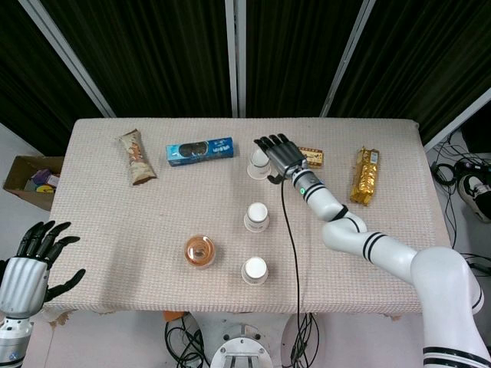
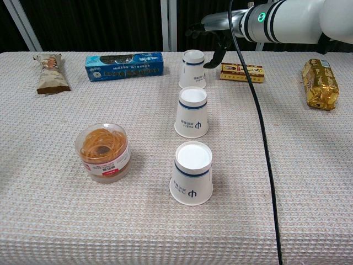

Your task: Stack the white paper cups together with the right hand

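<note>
Three white paper cups stand upside down in a line down the table's middle: the far cup (image 1: pixel 258 164) (image 2: pixel 192 69), the middle cup (image 1: pixel 257 217) (image 2: pixel 192 112) and the near cup (image 1: pixel 255 270) (image 2: pixel 191 173). My right hand (image 1: pixel 281 156) (image 2: pixel 214 34) hovers just right of and above the far cup, fingers spread and thumb hanging down beside it, holding nothing. Whether it touches the cup I cannot tell. My left hand (image 1: pixel 27 264) hangs open off the table's front left corner, seen only in the head view.
A tub of rubber bands (image 1: pixel 199 251) (image 2: pixel 103 152) stands left of the near cup. At the back lie a brown snack wrapper (image 1: pixel 136 157), a blue box (image 1: pixel 199 151), a small yellow box (image 1: pixel 311 157) and a gold packet (image 1: pixel 367 175). A black cable (image 1: pixel 290 230) hangs in the air over the table.
</note>
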Robot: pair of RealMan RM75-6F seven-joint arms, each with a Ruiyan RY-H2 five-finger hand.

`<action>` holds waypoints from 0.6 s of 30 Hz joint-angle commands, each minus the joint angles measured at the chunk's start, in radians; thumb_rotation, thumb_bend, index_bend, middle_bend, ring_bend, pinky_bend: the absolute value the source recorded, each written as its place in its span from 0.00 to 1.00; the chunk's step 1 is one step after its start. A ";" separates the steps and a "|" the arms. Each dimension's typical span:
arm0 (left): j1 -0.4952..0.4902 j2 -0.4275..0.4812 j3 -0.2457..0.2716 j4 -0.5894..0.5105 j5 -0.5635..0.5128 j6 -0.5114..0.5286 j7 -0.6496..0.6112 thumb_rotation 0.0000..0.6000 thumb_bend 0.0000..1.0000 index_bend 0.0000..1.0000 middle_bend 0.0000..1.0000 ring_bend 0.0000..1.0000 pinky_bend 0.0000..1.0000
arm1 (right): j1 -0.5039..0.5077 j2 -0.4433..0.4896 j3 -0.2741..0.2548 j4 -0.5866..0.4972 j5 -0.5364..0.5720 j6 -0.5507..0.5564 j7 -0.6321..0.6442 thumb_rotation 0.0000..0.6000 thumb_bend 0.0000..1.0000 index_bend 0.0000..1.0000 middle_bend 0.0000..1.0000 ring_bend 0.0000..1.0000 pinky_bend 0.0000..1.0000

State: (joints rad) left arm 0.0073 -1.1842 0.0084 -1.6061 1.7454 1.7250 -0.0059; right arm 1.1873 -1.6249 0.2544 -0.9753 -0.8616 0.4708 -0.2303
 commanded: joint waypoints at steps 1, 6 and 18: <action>0.000 0.000 0.000 0.002 -0.004 -0.001 -0.002 1.00 0.18 0.32 0.17 0.10 0.11 | 0.014 -0.018 -0.007 0.032 0.014 -0.014 -0.002 1.00 0.27 0.00 0.07 0.00 0.00; 0.001 -0.001 -0.001 0.007 -0.012 -0.004 -0.008 1.00 0.18 0.32 0.17 0.10 0.11 | 0.042 -0.060 -0.012 0.112 0.035 -0.045 0.002 1.00 0.27 0.00 0.08 0.00 0.00; 0.026 -0.002 0.000 0.029 -0.051 0.009 -0.033 1.00 0.18 0.32 0.17 0.10 0.11 | 0.118 -0.194 -0.012 0.333 0.017 -0.131 0.028 1.00 0.32 0.10 0.16 0.00 0.00</action>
State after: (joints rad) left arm 0.0322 -1.1859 0.0082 -1.5782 1.6957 1.7329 -0.0375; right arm 1.2909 -1.7951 0.2418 -0.6699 -0.8357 0.3553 -0.2112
